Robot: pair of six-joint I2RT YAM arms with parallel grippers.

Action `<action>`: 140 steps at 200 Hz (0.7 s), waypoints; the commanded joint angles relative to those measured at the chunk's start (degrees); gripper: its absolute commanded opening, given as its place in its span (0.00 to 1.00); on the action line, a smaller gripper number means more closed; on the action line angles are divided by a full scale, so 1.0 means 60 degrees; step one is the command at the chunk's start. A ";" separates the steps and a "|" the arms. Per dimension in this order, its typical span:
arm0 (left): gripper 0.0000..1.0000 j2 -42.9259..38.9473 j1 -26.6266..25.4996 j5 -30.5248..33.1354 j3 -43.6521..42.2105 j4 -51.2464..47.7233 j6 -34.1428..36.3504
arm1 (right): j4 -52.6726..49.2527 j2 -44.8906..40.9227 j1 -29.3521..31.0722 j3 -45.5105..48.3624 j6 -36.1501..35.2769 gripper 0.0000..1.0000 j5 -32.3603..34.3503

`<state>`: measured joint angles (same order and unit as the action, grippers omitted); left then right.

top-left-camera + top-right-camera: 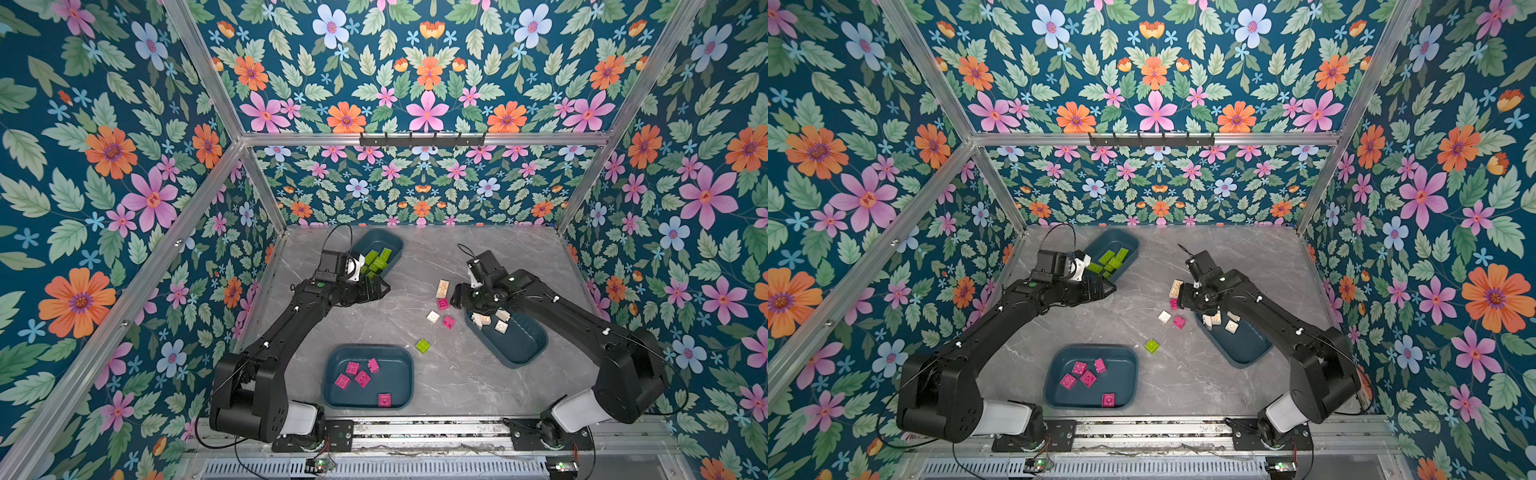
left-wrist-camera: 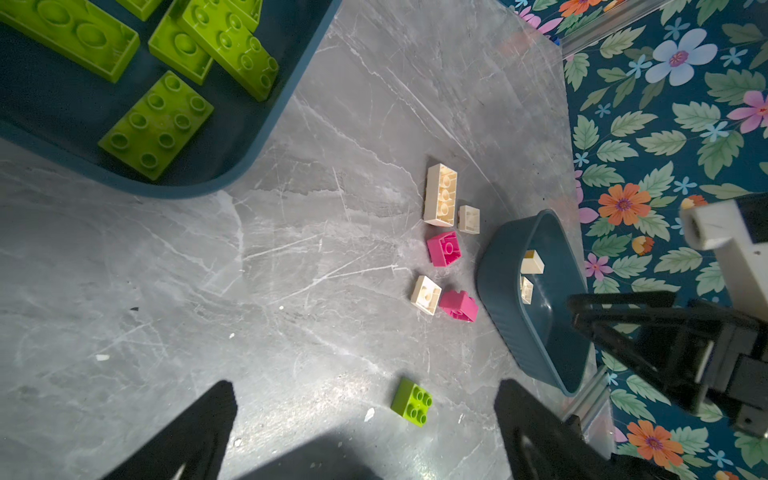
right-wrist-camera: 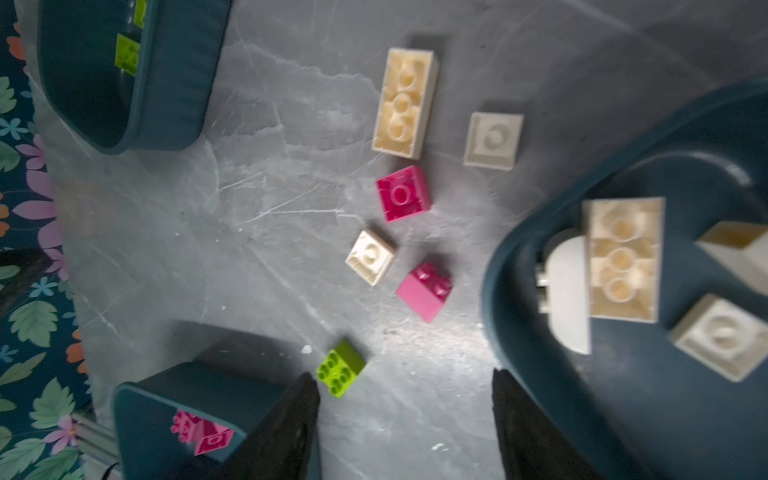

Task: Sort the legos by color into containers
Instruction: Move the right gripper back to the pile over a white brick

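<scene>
Three dark teal containers stand on the grey table. The back-left one holds lime green legos, the front one magenta legos, and the right one cream legos. Loose legos lie between them: a long cream brick, two magenta squares, a cream square and a green square. My left gripper hangs open and empty beside the green container. My right gripper is open and empty above the table, at the cream container's far end.
Another cream square lies next to the long cream brick; the right arm hides it in both top views. Flowered walls with aluminium posts close in the table on three sides. Bare marble lies between the left arm and the loose legos.
</scene>
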<state>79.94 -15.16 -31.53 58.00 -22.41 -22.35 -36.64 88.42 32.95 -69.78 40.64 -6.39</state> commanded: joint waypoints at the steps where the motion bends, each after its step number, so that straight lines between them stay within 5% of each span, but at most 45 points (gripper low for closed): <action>1: 1.00 0.0007 -0.0008 0.0061 0.0097 -0.0101 0.0161 | 0.0297 0.0475 0.0642 -0.0310 0.1916 0.69 0.0179; 48: 1.00 0.0017 0.0006 0.0108 0.0078 -0.0161 0.0286 | -0.0084 0.2395 0.1393 -0.1239 0.3592 0.71 0.0758; 140: 1.00 0.0018 0.0007 0.0234 0.0003 -0.0210 0.0515 | -0.0662 0.4659 0.1376 -0.2711 0.3921 0.62 0.1379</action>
<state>79.96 -15.11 -30.72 57.71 -23.22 -20.51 -37.93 114.78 41.36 -84.55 62.92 -0.19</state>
